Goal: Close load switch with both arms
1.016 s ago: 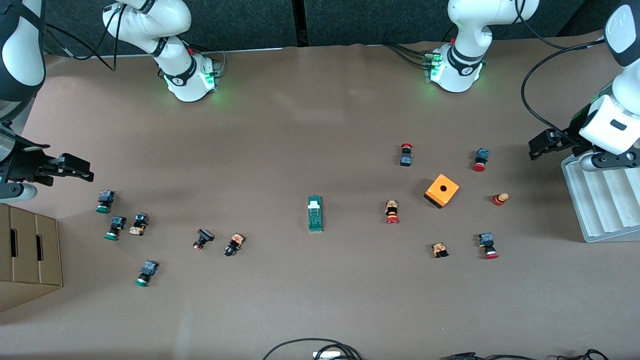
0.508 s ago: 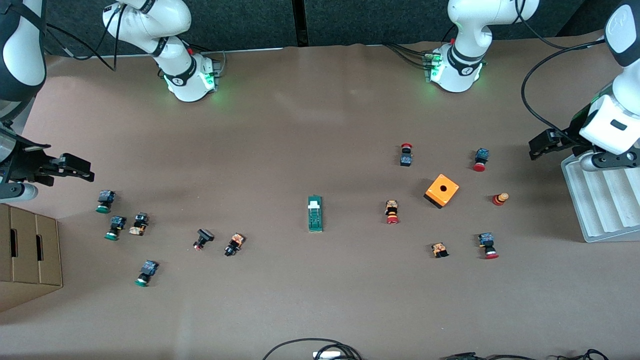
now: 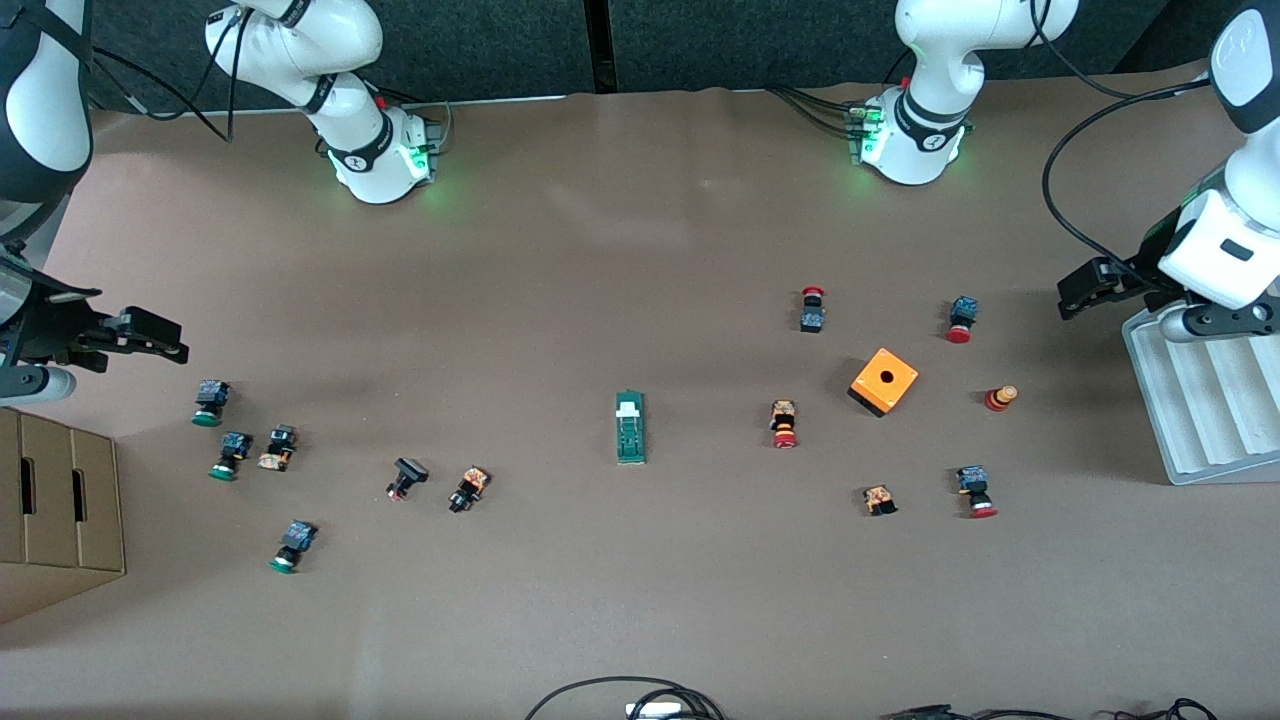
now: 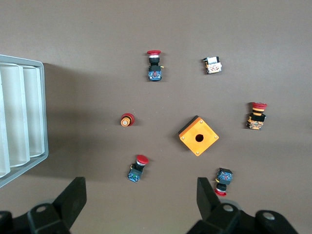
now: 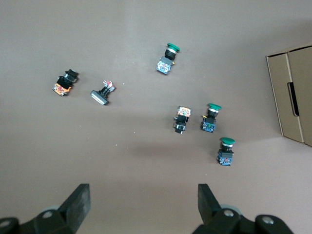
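The load switch (image 3: 630,428), a narrow green block with a white end piece, lies flat in the middle of the table and shows in neither wrist view. My left gripper (image 3: 1085,290) is open and empty, up in the air at the left arm's end of the table beside the grey tray. In the left wrist view (image 4: 140,194) it hangs over bare table near a red-capped button (image 4: 136,168). My right gripper (image 3: 150,335) is open and empty at the right arm's end, over bare table above the green-capped buttons (image 3: 210,402). Its own view (image 5: 144,195) shows the wide gap.
An orange box with a hole (image 3: 884,381) and several red-capped buttons lie toward the left arm's end. A grey ribbed tray (image 3: 1200,400) stands at that end. A cardboard box (image 3: 60,500) stands at the right arm's end. Cables lie at the near edge.
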